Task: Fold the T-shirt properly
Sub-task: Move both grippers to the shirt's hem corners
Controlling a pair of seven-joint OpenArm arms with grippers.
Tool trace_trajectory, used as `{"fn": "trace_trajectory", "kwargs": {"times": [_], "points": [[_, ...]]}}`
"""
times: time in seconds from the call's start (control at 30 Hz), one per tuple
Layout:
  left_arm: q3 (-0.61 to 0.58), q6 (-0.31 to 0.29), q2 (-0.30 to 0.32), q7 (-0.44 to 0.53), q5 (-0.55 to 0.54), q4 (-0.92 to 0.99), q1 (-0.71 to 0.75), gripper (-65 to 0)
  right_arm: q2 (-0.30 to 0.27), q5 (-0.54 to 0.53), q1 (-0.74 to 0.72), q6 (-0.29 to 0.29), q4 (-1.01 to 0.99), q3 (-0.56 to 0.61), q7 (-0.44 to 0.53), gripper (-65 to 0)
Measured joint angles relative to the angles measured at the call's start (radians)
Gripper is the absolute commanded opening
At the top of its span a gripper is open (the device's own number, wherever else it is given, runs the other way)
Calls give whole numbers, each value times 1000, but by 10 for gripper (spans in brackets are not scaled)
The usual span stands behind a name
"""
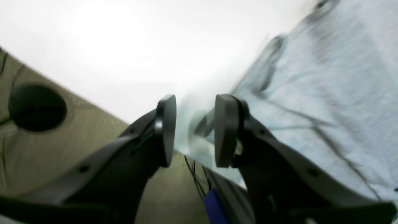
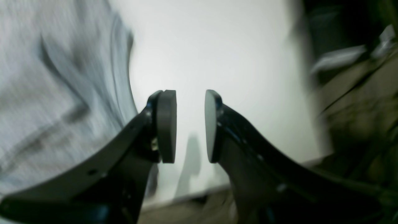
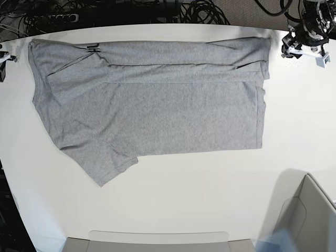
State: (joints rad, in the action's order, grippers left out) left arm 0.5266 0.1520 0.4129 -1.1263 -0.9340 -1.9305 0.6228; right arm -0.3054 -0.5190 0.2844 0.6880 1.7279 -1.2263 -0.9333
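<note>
grey t-shirt (image 3: 152,100) spread flat on white surface (image 3: 184,199), far strip folded over; cable tangle (image 3: 199,10) beyond. left pincer (image 1: 192,130) and right pincer (image 2: 190,126) parted, empty, beside cloth edges.

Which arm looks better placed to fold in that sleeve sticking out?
Probably the right: the sleeve of the T-shirt lies on its side, and the right end effector is open beside the cloth.

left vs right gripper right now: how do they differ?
The left gripper hangs over the table edge with the T-shirt seen through its gap; the right gripper frames only bare white table, the shirt off to one side. The left's gap looks somewhat wider. Both are open and hold nothing.
</note>
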Motion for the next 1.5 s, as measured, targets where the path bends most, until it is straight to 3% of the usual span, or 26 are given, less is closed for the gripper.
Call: {"fn": "trace_trajectory", "kwargs": {"times": [0.2, 0.37, 0.5, 0.7, 0.8, 0.87, 1.0, 1.1, 1.17, 1.4, 1.5], "points": [[-2, -15, 0, -5, -13, -83, -128, -439, 26, 10, -78, 0, 151, 97, -10, -492], [-42, -6, 10, -5, 6, -77, -218, -439, 18, 8, -157, 0, 163, 275, -14, -492], [-195, -10, 86, -18, -1, -74, -320, -437, 12, 157, -290, -6, 116, 441, -9, -492], [-268, -6, 93, -18, -2, -51, -462, -437, 11, 440, -632, -30, -235, 660, 3, -490], [-264, 2, 49, -5, 6, -38, -482, -437, 6, 523, -761, -37, -486, 729, 109, -491], [-265, 1, 13, -15, 8, -27, -480, -437, 6, 521, -801, -38, -634, 770, 218, -491], [-268, 1, -28, -18, -1, 6, -484, -438, 23, 545, -794, -38, -845, 826, 303, -491], [-267, 2, -24, -18, 13, 18, -488, -438, 23, 545, -784, -93, -958, 826, 372, -492], [-267, 2, -25, -18, 9, 18, -489, -438, 13, 544, -777, -101, -1006, 827, 425, -492], [-267, 2, -25, -18, 6, 18, -489, -438, 2, 490, -649, -108, -946, 821, 512, -492], [-267, 1, -25, -18, 6, 18, -490, -438, 3, 467, -547, -103, -791, 818, 438, -492]]}}
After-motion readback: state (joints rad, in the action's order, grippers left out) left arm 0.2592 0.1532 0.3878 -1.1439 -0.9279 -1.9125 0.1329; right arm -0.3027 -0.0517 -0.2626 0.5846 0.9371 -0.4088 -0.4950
